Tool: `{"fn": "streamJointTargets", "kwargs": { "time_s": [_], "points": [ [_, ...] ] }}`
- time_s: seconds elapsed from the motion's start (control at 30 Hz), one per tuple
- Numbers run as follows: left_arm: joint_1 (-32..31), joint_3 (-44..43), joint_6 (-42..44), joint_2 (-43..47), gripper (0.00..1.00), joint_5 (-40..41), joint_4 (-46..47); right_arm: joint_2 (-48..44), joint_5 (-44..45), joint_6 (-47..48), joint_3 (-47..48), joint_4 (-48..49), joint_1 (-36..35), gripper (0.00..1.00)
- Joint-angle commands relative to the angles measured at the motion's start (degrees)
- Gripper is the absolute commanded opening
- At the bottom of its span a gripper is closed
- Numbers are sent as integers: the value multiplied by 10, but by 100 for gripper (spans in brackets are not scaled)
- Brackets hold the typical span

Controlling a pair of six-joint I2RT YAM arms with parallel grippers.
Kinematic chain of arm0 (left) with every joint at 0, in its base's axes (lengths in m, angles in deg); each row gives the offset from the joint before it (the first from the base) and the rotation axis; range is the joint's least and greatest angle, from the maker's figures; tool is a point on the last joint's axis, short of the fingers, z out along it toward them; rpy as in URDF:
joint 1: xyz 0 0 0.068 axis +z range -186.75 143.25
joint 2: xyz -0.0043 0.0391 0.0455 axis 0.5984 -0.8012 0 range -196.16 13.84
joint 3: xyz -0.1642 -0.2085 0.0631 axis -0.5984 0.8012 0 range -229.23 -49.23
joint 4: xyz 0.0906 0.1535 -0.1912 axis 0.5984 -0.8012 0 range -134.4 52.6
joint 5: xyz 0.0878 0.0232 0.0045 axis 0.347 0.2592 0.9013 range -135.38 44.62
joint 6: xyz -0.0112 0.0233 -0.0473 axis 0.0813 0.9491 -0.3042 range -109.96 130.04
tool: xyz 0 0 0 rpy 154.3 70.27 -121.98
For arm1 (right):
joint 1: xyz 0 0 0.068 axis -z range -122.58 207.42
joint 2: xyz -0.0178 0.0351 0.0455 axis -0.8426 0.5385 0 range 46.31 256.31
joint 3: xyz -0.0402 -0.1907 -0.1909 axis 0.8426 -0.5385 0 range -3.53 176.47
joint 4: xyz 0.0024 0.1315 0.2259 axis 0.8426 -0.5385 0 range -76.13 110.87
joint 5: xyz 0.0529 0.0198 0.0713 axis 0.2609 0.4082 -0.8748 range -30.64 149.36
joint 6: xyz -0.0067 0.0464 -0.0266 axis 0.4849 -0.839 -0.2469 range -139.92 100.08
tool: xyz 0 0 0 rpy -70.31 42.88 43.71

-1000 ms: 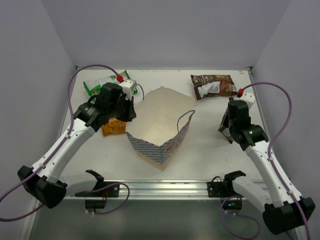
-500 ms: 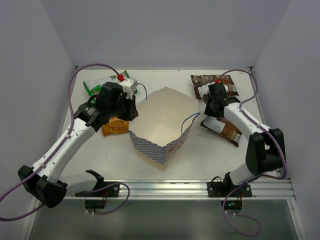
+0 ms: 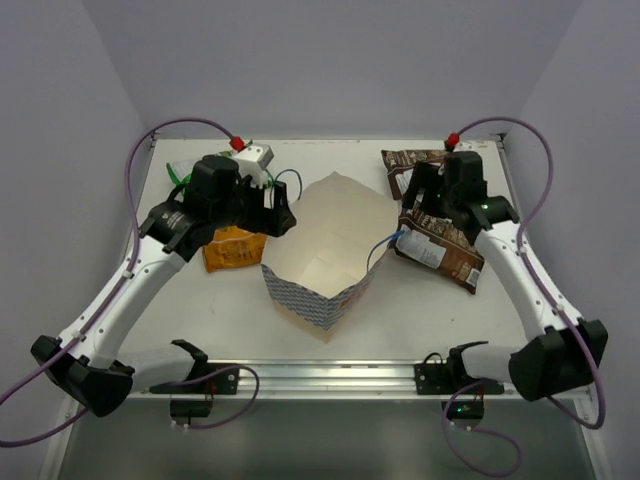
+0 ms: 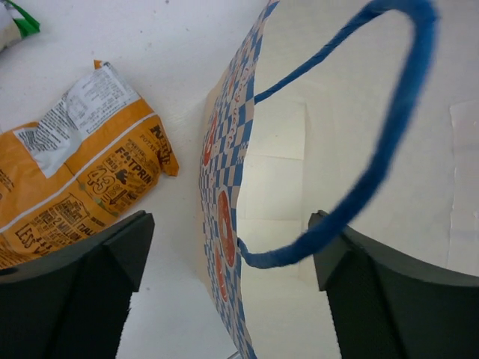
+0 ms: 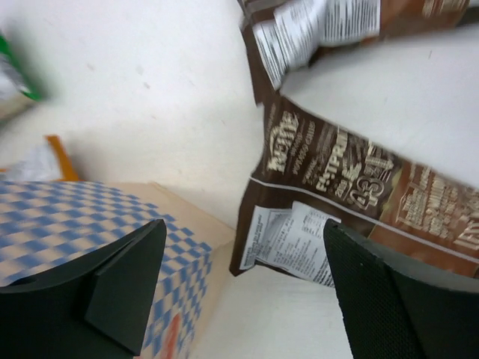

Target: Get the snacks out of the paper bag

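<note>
Setting: white bench (image 3: 420,300) between pale grey walls, with 2 robot arms reaching in from its near edge.
Paper bag: the paper bag (image 3: 325,260) stands open mid-bench; we see no packet inside it.
Snacks: all 4 lie outside the bag. The green-and-white chip bag (image 3: 180,176) is at far left, the orange packet (image 3: 232,248) just left of the bag, and 2 dark brown packets are to its right, the farther brown packet (image 3: 405,160) and the nearer brown packet (image 3: 450,260).
Left pincer: the left pincer (image 4: 232,292) is wide open and empty, with the bag's rim and blue cord handle (image 4: 389,142) between its fingers.
Right pincer: the right pincer (image 5: 247,284) is wide open and empty, above the bag's right edge.
Change: 1 second ago both were shut. The right one carried the nearer brown packet and has now released it.
Meaning: we judge the bag emptied.
</note>
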State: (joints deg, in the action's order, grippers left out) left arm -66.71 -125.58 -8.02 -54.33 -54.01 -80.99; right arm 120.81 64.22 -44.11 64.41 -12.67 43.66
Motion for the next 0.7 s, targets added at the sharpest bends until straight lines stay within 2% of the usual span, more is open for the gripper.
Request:
{"fn": "streamJointTargets", "kwargs": {
  "time_s": [0.0,0.07,0.2,0.47,0.67],
  "points": [
    [2,-37,2,30,96,-25,37,-87,5,36,67,-29,1,90],
    [2,-48,8,39,100,-21,42,-115,15,50,93,-36,1,99],
    [3,-76,19,65,100,22,55,-175,48,78,134,-47,1,99],
    [3,-134,60,122,100,213,90,-302,117,139,175,-38,1,99],
    [2,-88,84,222,100,379,111,-433,128,171,115,10,1,99]
  ]
}}
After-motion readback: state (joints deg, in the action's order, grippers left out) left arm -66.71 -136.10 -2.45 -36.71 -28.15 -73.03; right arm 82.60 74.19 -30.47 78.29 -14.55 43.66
